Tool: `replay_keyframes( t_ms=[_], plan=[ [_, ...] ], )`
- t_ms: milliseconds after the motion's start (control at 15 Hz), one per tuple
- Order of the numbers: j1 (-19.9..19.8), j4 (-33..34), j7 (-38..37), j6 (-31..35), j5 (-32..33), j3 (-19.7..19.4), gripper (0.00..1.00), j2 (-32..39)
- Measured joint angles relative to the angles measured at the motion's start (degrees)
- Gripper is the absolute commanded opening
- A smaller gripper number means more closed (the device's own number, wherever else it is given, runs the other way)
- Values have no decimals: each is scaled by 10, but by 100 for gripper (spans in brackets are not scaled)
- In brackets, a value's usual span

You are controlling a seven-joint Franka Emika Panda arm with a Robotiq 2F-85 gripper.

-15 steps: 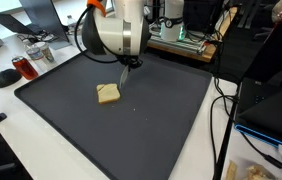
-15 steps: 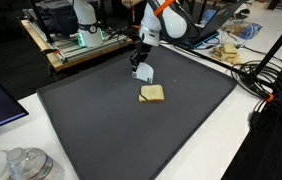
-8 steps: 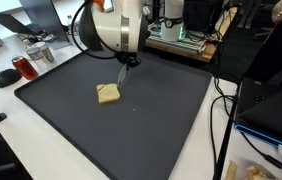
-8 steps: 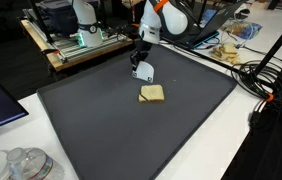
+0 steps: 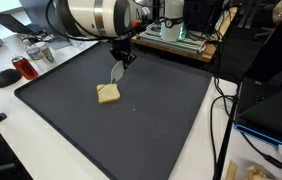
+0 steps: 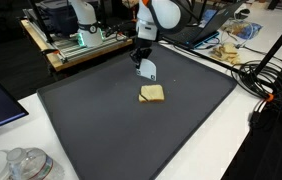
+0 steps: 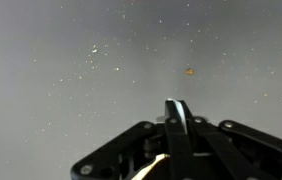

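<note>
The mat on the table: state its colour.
The mat is plain dark grey, clearest in an exterior view.

White table (image 5: pixel 6 150) under dark mat (image 5: pixel 151 130); wooden bench (image 6: pixel 81 52) behind; cables (image 6: pixel 266 85) at edge; probably a lab; light even.

In the wrist view the claw (image 7: pixel 176 112) is cut off by the lower edge. Only its dark front part shows, and the mat (image 7: pixel 71 60) beyond it is a grey blur. An orange speck (image 7: pixel 189 71) just ahead of the claw is too small to name. In both exterior views the pale flat piece (image 5: pixel 116 72) (image 6: pixel 148 70) pinched at the claw's tips is too small to tell what it is. In an exterior view the arm (image 5: pixel 91 15) above the claw runs out past the top edge.
</note>
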State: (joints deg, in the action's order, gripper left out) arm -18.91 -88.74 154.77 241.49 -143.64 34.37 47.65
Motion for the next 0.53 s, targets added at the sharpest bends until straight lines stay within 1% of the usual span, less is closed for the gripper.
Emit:
replay_keyframes(
  t_ms=[267,333,400,533],
  plan=[
    [-126,15,-10,0,0,107,1,37],
    [-152,19,-17,0,0,130,1,47],
    [-174,24,-26,0,0,154,4,58],
    [-207,34,-43,0,0,197,4,80]
  ],
)
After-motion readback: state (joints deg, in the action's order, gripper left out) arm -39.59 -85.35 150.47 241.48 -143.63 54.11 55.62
